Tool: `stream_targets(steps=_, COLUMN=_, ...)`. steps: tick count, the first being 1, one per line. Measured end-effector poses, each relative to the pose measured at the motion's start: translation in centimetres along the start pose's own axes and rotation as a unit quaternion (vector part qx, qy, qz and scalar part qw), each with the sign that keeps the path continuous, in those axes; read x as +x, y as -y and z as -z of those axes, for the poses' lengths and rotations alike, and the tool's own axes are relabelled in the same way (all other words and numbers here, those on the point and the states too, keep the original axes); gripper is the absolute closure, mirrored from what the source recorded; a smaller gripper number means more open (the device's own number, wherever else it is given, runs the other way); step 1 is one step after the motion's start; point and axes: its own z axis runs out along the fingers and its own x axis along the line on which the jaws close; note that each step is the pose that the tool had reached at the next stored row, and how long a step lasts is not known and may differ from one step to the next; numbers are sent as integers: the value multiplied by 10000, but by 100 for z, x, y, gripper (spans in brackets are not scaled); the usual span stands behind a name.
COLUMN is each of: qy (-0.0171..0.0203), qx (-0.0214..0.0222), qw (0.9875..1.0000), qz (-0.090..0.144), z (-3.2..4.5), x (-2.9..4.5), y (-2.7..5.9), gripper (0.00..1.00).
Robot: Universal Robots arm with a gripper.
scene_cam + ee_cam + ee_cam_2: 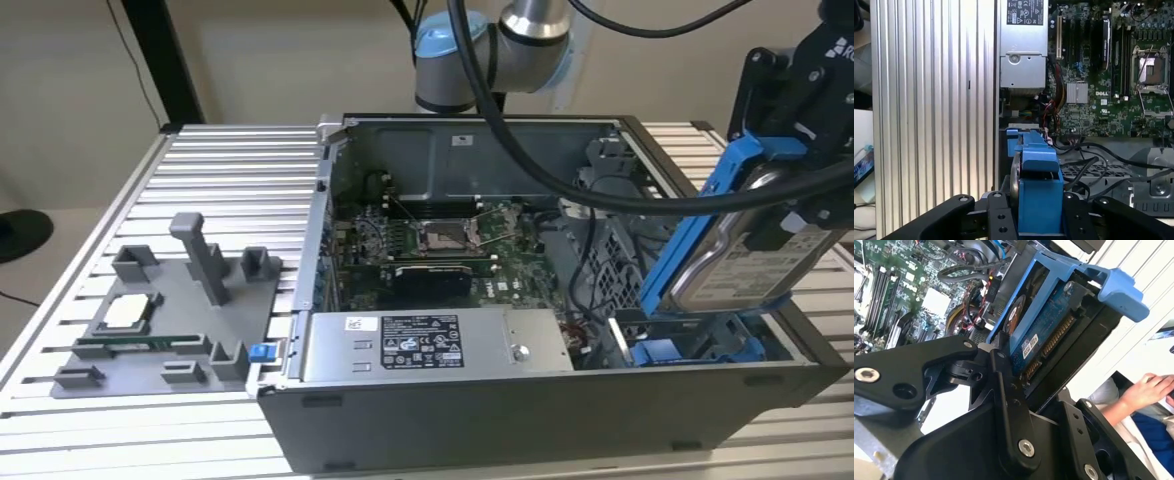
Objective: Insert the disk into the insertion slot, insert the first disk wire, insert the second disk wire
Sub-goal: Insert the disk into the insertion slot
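Note:
In the exterior view, the disk (745, 262), silver in its bright blue carrier, hangs tilted on edge over the right end of the open computer case. My gripper (790, 222) is shut on it, with black fingers (1000, 371) clamped on both sides of the carrier in both wrist views. The disk (1046, 337) shows its connector edge and circuit board, and its blue frame (1039, 182) sits between the jaws. The insertion slot (694, 348), a grey bay with blue tabs, lies directly below the disk. The two look apart. Dark cables (585, 300) run beside the bay.
The grey power-supply box (438, 345) sits at the case front, next to the bay. The motherboard and its CPU socket (443, 236) lie behind it. A grey fixture tray (160, 320) rests on the ribbed table at the exterior view's left. A person's hand (1149, 387) is beyond the case.

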Motion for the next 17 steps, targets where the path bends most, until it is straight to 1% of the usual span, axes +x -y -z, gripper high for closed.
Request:
stream_targets(steps=8, qy=17, qx=0, qw=10000, qz=0, z=-75, x=0, y=3, gripper=100)
stream_targets(steps=17, qy=65, qx=-1, qw=10000, qz=2, z=-211, x=0, y=13, gripper=100)
